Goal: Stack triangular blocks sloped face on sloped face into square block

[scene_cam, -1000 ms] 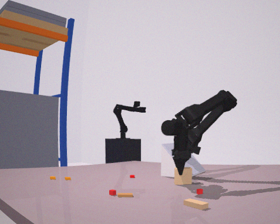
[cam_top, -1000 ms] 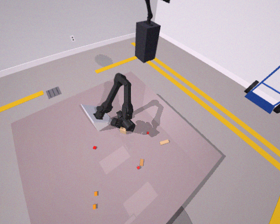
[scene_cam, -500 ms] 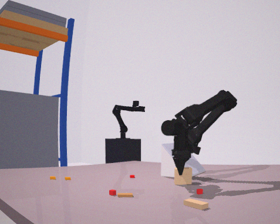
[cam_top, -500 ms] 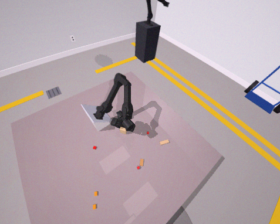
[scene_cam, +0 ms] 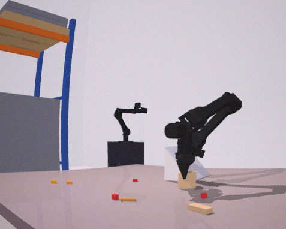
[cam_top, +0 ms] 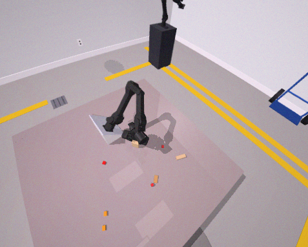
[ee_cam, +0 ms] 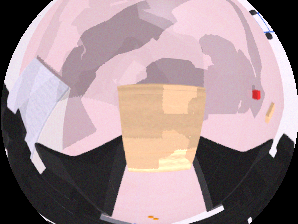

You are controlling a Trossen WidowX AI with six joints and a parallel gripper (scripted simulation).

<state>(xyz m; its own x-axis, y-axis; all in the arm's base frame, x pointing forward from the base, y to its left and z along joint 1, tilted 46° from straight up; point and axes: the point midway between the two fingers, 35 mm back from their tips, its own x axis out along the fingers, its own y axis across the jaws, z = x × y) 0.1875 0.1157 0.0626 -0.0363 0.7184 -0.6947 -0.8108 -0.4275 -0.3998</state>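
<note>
The two triangular blocks stand together as one square-looking pale wooden block (cam_top: pixel 135 144) (scene_cam: pixel 187 181) (ee_cam: pixel 145 110), which appears to rest on the table. The sloped seam between them is hard to make out. My gripper (scene_cam: pixel 184 176) (ee_cam: pixel 159 137) points down with a finger on each side of this block and is shut on the upper triangular block. Whether the fingers also touch the lower one cannot be told. The top face looks level in the exterior view. In the top view the hand hides part of the block.
A whitish wedge-shaped stand (cam_top: pixel 97 125) (scene_cam: pixel 171 168) (ee_cam: pixel 36 95) is close beside the hand. A red cube (cam_top: pixel 163 146) (scene_cam: pixel 204 195) (ee_cam: pixel 256 94) and a pale bar (cam_top: pixel 181 157) (scene_cam: pixel 200 208) (ee_cam: pixel 270 112) lie nearby. A brown bar (cam_top: pixel 155 178) (scene_cam: pixel 128 199), other red cubes and two orange blocks lie farther off.
</note>
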